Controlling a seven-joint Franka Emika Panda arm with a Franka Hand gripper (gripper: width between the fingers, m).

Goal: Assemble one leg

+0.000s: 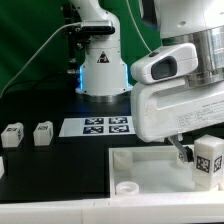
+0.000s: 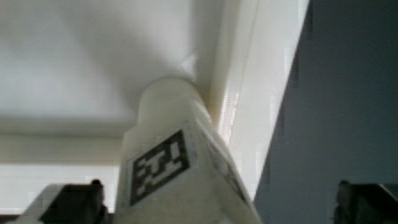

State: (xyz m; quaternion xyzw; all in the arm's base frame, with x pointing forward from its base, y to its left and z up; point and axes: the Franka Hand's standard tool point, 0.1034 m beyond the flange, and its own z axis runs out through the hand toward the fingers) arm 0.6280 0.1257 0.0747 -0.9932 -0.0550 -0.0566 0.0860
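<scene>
At tray (image 1: 150,170) edge, we see claw (image 2: 222,205) spread, straddling leg (image 2: 178,150), not pinching. Leg probably light, stiff, slick plastic; we'd grip flat sides midway.

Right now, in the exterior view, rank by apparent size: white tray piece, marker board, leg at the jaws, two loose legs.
1. White tray piece, though partly hidden.
2. Marker board.
3. Leg at the jaws: looks larger than the loose ones, but sits nearer the camera, so unsure.
4. Two loose legs, alike.
</scene>
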